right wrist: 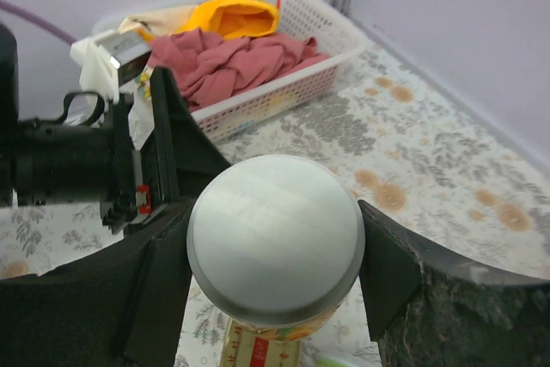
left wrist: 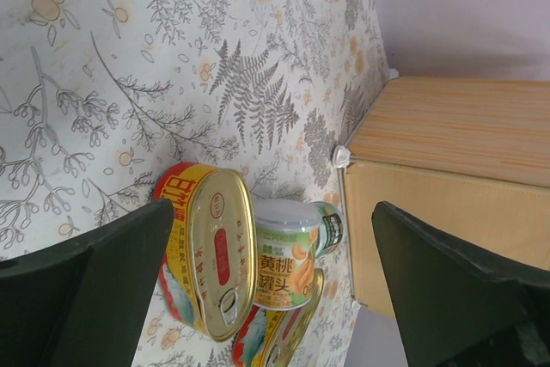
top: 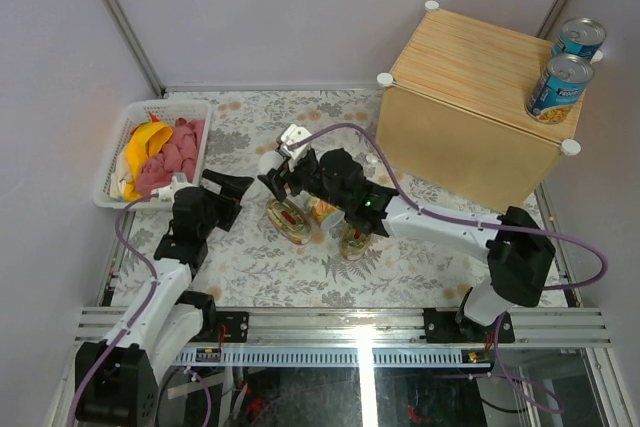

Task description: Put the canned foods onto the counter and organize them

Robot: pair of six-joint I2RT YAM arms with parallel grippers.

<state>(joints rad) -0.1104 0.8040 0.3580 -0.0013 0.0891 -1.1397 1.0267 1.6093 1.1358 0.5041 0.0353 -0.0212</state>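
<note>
Floral-print table (top: 300, 272) under plain lilac walls. At the far right the bamboo counter (top: 470, 77) already carries a blue-labelled can (top: 560, 87) and its twin (top: 580, 37), both upright at the right edge. Mid-table, the right gripper (right wrist: 273, 251) is clamped around a small pale-lidded can (right wrist: 275, 234), directly above an oval gold tin (top: 287, 219) that sits bunched with a peach-labelled can (left wrist: 288, 264) and a second oval tin (left wrist: 275, 333). The left gripper (top: 230, 187) hangs just beside them, fingers spread wide and gripping nothing, near the white basket (top: 115, 157) of cloths.
</note>
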